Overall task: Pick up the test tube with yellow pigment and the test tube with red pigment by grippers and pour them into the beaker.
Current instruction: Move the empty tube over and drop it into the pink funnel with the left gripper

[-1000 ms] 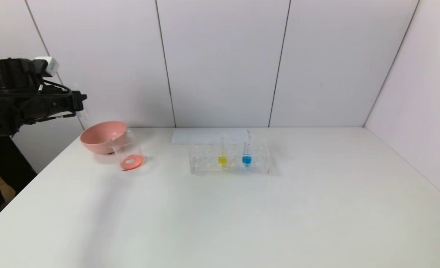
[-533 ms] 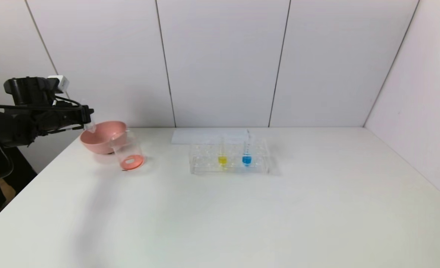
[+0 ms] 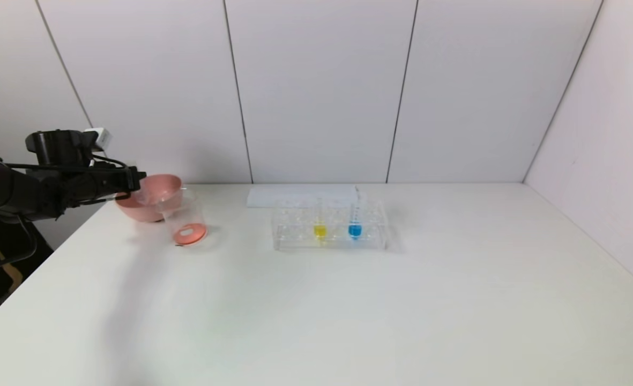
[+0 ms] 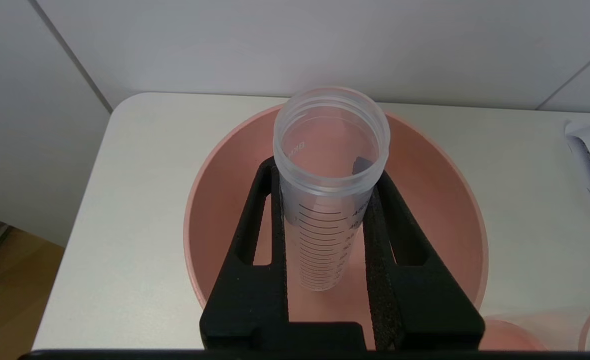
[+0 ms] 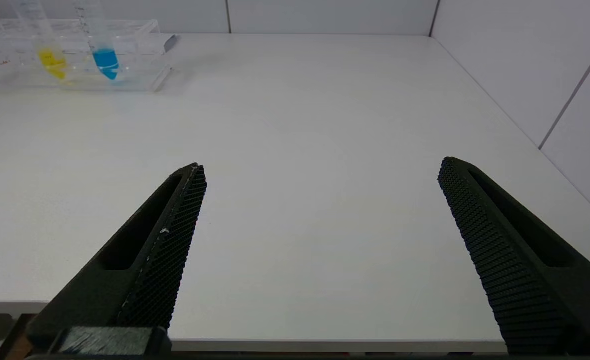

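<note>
Over the pink bowl [image 4: 215, 210], the left gripper [image 4: 324, 200] jaws squeeze an empty tube [image 4: 329, 170]; next, drop it in, then fetch the test tube with yellow pigment [image 3: 320, 224].

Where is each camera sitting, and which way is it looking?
Head view: sits high, looks forward and down at the white table; shows the left end effector over the round pink bowl.
Left wrist view: sits on the left arm, looks along its black fingers shut on an empty clear graduated tube above the bowl.
Right wrist view: sits low at the table's edge, looks across it past the open right end effector.
Shared: head and right wrist views both show the clear tube rack with its yellow-liquid tube and blue-liquid tube.
</note>
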`<state>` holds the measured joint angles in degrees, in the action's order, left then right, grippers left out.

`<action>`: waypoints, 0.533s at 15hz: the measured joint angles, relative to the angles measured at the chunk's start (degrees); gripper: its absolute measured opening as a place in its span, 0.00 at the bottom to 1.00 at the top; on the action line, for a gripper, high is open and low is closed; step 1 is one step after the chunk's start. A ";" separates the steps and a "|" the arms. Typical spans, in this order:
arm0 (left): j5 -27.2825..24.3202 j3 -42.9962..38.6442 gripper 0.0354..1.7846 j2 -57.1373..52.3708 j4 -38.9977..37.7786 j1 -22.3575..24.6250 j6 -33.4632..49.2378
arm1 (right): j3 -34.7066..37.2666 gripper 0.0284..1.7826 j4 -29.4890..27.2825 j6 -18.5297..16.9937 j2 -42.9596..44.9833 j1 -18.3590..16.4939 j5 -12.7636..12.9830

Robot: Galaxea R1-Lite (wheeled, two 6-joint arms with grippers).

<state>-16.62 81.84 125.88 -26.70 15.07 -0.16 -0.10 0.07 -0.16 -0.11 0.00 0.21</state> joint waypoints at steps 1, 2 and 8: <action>-0.27 0.20 0.24 0.39 -0.01 0.33 0.06 | 0.00 0.95 0.00 -0.02 0.00 0.00 0.01; -0.30 0.38 0.24 0.72 0.00 0.50 0.11 | 0.00 0.95 0.00 -0.02 0.00 0.00 0.00; -0.27 1.13 0.24 1.99 -0.04 1.22 0.11 | 0.00 0.95 0.00 -0.02 0.00 0.00 0.01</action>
<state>-16.88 82.97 127.87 -26.73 16.29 -0.05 -0.10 0.07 -0.18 -0.11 0.00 0.22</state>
